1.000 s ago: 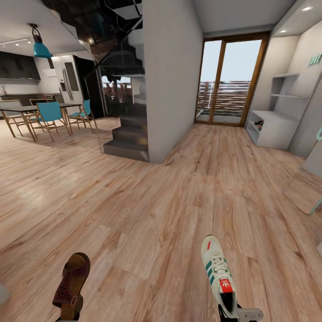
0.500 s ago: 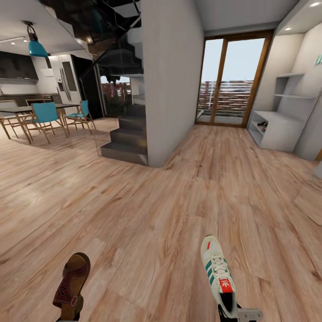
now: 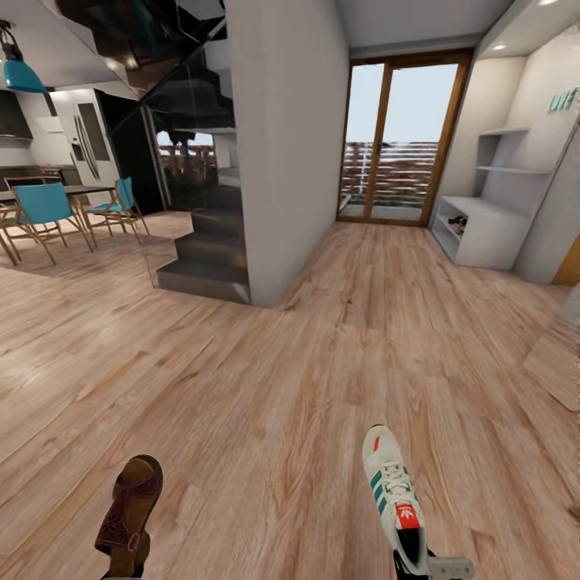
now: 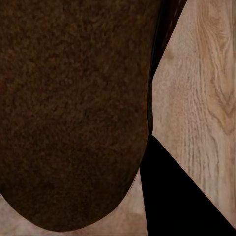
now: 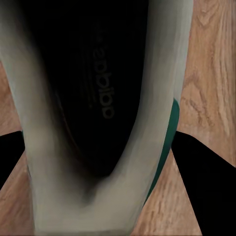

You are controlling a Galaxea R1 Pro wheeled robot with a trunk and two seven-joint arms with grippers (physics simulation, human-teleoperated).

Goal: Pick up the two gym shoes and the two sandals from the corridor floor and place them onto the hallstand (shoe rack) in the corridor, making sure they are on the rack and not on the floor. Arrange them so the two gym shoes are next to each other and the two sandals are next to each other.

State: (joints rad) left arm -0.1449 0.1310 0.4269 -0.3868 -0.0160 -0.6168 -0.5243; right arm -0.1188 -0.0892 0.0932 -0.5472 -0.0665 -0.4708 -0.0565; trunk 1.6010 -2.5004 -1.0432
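Wood-plank floor (image 3: pixel 266 387) runs from the robot's feet to the far glass door (image 3: pixel 395 145). Nearest, at lower left, a brown sandal (image 3: pixel 129 515) is carried above the floor, long axis pointing away, toe forward. At lower right a white sneaker (image 3: pixel 393 495) with green stripes is carried the same way, toe ahead, heel toward the right gripper (image 3: pixel 435 566). Right wrist view: sneaker opening close up, black fingers (image 5: pixel 206 182) either side. Left wrist view: sandal sole against one finger (image 4: pixel 177 196). Grip width: cannot tell for either. Mid-distance: grey pillar (image 3: pixel 278 145), dark stairs (image 3: pixel 205 258), blue chairs (image 3: pixel 44 209). Far right: pale shoe rack (image 3: pixel 483 234), clear floor path before it.
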